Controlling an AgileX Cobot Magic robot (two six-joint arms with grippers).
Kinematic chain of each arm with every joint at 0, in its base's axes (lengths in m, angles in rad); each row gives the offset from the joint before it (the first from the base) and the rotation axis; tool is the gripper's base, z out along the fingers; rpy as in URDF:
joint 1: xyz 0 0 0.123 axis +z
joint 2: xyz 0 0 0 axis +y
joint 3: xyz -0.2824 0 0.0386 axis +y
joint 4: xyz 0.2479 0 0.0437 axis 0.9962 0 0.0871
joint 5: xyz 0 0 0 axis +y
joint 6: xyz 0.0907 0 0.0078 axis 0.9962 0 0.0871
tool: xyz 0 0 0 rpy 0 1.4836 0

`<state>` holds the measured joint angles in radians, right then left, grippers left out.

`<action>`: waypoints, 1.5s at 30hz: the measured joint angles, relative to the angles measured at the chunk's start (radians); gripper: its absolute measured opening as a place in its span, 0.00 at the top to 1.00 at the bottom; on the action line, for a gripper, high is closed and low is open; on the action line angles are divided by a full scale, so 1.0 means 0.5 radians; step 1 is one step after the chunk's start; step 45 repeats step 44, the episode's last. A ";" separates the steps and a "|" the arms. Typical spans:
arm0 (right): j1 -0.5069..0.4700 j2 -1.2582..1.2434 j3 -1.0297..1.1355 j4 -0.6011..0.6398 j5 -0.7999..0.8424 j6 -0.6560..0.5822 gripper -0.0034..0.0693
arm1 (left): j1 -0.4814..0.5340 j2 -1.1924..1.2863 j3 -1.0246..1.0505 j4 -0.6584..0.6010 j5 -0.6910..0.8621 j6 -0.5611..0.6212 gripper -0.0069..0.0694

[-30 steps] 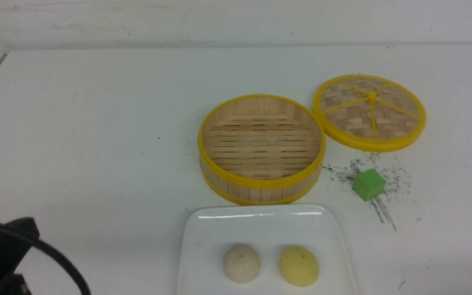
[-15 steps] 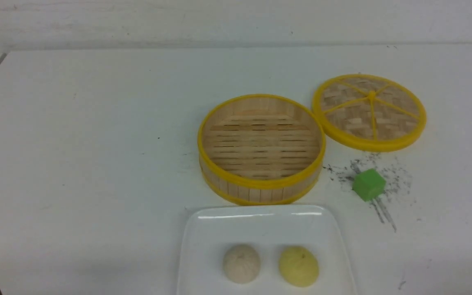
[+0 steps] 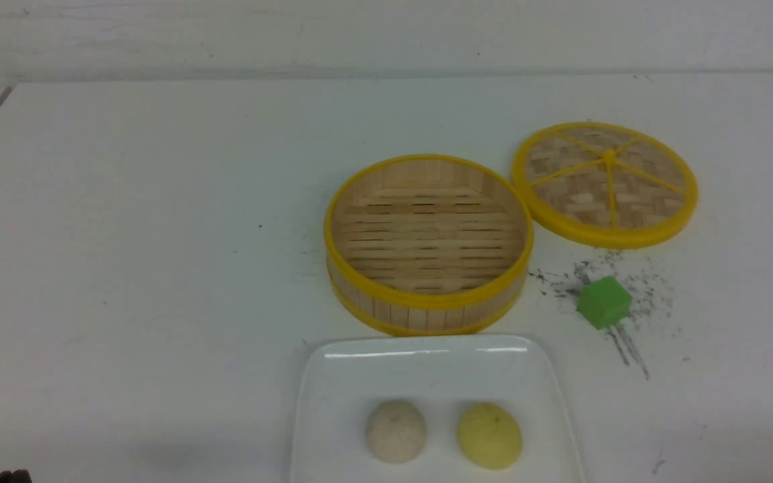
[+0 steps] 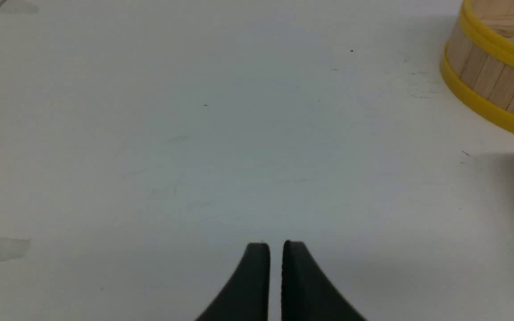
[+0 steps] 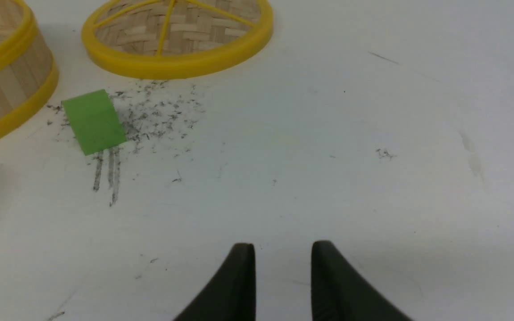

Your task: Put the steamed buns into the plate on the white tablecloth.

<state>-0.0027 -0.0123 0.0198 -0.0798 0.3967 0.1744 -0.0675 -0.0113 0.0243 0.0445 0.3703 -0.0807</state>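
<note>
On the white plate [image 3: 333,402] at the near edge of the front view, both steamed buns are sitting side by side: the cream bun [image 3: 396,431] on the robot's left and the pale yellow bun [image 3: 490,435] on its right, close together but not touching. The plate itself rests on the white tablecloth [image 3: 158,268] covering the table, and its near edge is cut off by the frame.

Just behind the plate is the bamboo steamer basket [image 3: 428,310], with only bare slats showing inside. Its woven lid [image 3: 604,182] lies flat beside it on the right and a bit further back; their yellow rims look nearly touching, can't say for sure. A green cube [image 3: 604,302] sits nearer than the lid, right of the basket, in a patch of dark scribbles and specks.

Neither arm is over the plate. The left tool [image 4: 275,249] has its fingers almost together, just a thin slit between them and nothing in it, hanging over bare cloth with the basket wall and a plate corner off to one side. The right tool [image 5: 282,252] is slightly parted, a narrow gap, also holding nothing, over speckled cloth with the cube, lid and basket edge ahead of it.
</note>
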 joint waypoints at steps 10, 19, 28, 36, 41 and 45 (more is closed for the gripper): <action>0.000 0.000 0.000 0.000 0.000 0.000 0.64 | 0.000 0.000 0.000 0.009 0.000 0.000 0.80; 0.000 0.000 0.000 0.000 0.000 0.000 0.63 | 0.000 0.000 0.000 0.014 0.000 0.002 0.80; 0.000 0.000 0.000 0.000 0.000 0.000 0.63 | 0.000 0.000 0.000 0.031 0.000 0.002 0.79; 0.000 0.000 0.000 0.000 0.000 0.000 0.63 | 0.000 0.000 0.000 0.044 0.000 0.002 0.79; 0.000 0.000 0.000 0.000 0.000 0.000 0.63 | 0.000 0.000 0.000 0.045 0.000 0.002 0.78; 0.000 0.000 0.000 0.000 0.000 0.000 0.63 | 0.000 0.000 0.000 0.045 0.000 0.002 0.77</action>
